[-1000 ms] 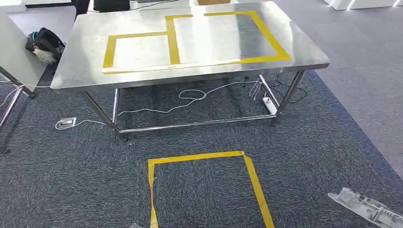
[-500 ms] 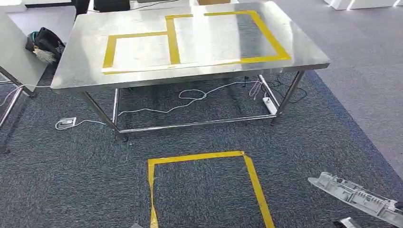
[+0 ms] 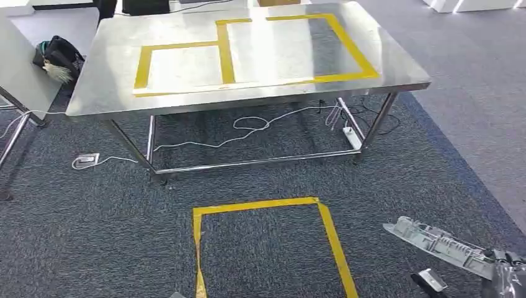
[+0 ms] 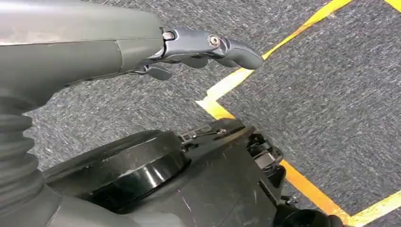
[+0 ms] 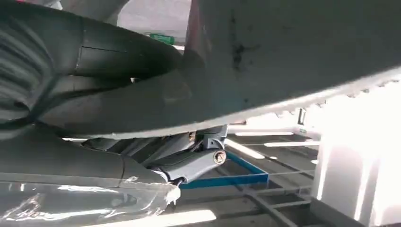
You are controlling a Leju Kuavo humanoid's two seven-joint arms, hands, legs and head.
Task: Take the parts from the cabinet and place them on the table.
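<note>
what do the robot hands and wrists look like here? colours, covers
Left robot hand: smooth grey shell, dark metallic fingers with visible screws, black ribbed cover at the wrist. Right robot hand: same grey shells and dark linkage, with crinkled clear plastic wrap beside it.

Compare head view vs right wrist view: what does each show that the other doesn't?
Head view alone: the steel table with yellow tape outlines, a floor tape square, cables and a power strip under the table.

Right wrist view alone: the underside of the part, pale and smudged, with the fingers beneath it.

Both: the long grey part and the right hand holding it.
</note>
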